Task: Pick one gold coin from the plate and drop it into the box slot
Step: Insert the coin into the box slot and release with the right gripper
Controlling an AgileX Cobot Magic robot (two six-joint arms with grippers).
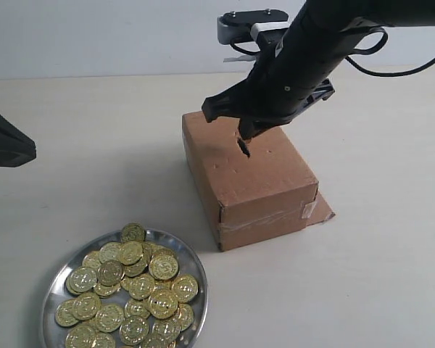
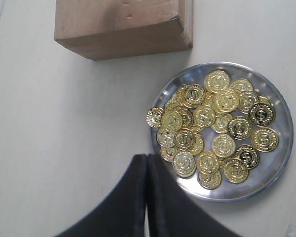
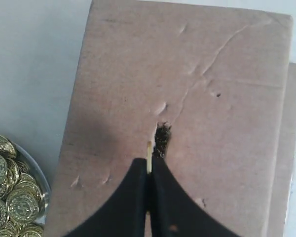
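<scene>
We pinch one coin [image 3: 149, 150] edge-on in our right claw [image 3: 148, 167], so that it lines up with the slot [image 3: 162, 138] in the top of the box [image 3: 227, 74], just beside it. Our left claw [image 2: 147, 170] hangs closed and empty near the plate [image 2: 282, 148], out of the way.

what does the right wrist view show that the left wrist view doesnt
Only the right wrist view: the box slot in the top of the box, and the right gripper shut on a gold coin, held edge-on right by the slot. Only the left wrist view: the whole plate with its full coin pile, and the left gripper shut on nothing. Both: the box, the table and at least some of the plate's coins.
</scene>
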